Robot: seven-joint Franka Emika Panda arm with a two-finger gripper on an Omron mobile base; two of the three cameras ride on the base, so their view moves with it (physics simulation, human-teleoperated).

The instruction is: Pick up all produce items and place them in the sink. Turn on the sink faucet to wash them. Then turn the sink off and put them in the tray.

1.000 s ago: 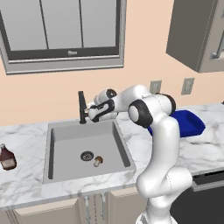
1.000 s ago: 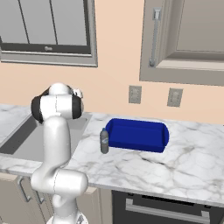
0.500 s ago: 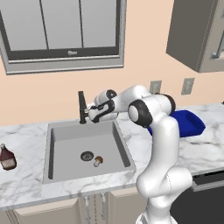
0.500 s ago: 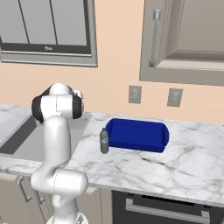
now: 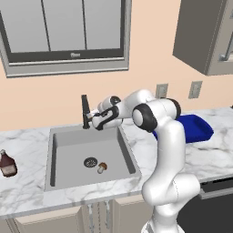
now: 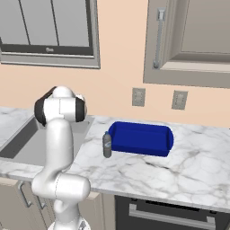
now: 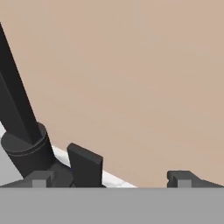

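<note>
Here the mushroom (image 5: 102,168) lies in the sink (image 5: 59,152) beside the drain; the gripper (image 5: 93,121), jaws wide and empty, sits at the faucet (image 5: 85,111). Step: turning water on; next, nudge the lever (image 7: 85,166).

Our arm reaches left, jaws wide apart

We stand the white arm up from the base, bend it at the dark elbow joint and stretch the forearm level toward our left. In the left base view our gripper (image 5: 92,119) points leftward at the end of that reach, wrist roughly horizontal. In the hand view our gripper (image 7: 111,178) shows its two dark fingertips (image 7: 40,179) set far apart, nothing clamped between them.
</note>
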